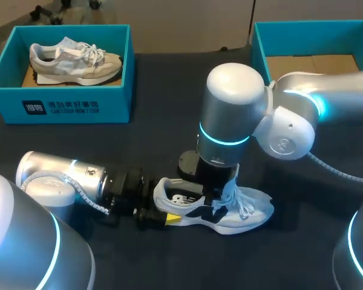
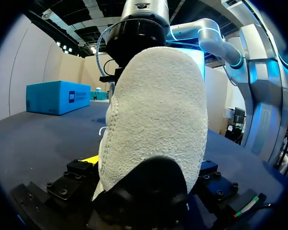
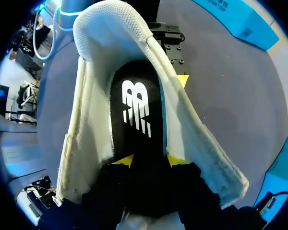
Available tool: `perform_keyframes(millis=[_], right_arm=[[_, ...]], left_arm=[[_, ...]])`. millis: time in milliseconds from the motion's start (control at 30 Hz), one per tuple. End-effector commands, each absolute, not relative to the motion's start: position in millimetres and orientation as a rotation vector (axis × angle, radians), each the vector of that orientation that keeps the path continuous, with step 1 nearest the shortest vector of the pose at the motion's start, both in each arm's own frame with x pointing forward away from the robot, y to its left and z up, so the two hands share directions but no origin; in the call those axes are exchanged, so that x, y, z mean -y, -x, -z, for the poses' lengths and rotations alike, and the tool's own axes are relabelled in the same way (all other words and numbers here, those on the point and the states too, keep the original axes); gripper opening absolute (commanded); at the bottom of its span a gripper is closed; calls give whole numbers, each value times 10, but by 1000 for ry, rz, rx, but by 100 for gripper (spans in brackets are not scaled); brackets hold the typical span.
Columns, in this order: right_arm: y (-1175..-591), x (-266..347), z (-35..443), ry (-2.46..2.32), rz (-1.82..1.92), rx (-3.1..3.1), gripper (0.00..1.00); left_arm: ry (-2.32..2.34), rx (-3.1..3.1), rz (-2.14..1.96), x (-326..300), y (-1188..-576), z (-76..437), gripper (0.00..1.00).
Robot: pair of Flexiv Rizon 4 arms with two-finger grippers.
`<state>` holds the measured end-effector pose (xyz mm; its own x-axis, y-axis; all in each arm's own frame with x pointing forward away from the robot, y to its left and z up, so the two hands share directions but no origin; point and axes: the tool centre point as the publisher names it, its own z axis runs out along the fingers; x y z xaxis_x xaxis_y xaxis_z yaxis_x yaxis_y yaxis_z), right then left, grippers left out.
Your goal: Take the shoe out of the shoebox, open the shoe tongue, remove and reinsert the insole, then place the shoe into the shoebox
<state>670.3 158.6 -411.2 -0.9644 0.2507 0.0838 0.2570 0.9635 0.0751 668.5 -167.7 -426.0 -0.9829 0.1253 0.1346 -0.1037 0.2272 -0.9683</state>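
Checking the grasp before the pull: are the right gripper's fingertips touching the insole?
Touching. The right wrist view shows both yellow fingertips of the right gripper pressed against opposite edges of the black insole, with no gap on either side.

White shoe [image 1: 242, 208]: white/pale-blue upper, black side panels, white laces; the heel is off-white with a nubbly texture and a black patch low down. Collar lining is white mesh.
Insole [image 3: 137, 115] inside it: black with a white striped logo.
Fingertips [image 3: 126, 159] of the right gripper [image 3: 149, 160] on the insole: yellow, on black bodies. Left gripper [image 1: 169, 219] at the shoe's heel: black with a yellow tip.
Both arms over the shoe, left arm [image 1: 66, 175] and right arm [image 1: 230, 109]: silver with cyan light rings.
Table [image 1: 169, 121] under the shoe: near-black cloth.
Left box [image 1: 66, 103], behind the shoe: teal with white print. The beige shoe [image 1: 78, 60] in it is cream/grey with a white sole.
Right box [image 1: 260, 42], behind the shoe: teal with a tan floor.
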Motion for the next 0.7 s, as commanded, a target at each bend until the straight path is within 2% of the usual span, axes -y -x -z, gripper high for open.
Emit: perform_keyframes(millis=[33,133,167,200,700], right_arm=[[-6608,-1702,4300,368,103,2995,29],[-6552,-1714,4302,361,89,2975,14],[-6535,-1714,4300,359,88,2970,3],[-6513,-1713,4301,360,82,2963,0],[-6443,-1561,3992,440,235,3082,0]], left_arm=[[18,2312,-1844,1656,-6677,4298,0],[18,2312,-1844,1656,-6677,4298,0],[18,2312,-1844,1656,-6677,4298,0],[18,2312,-1844,1656,-6677,4298,0],[18,2312,-1844,1656,-6677,4298,0]])
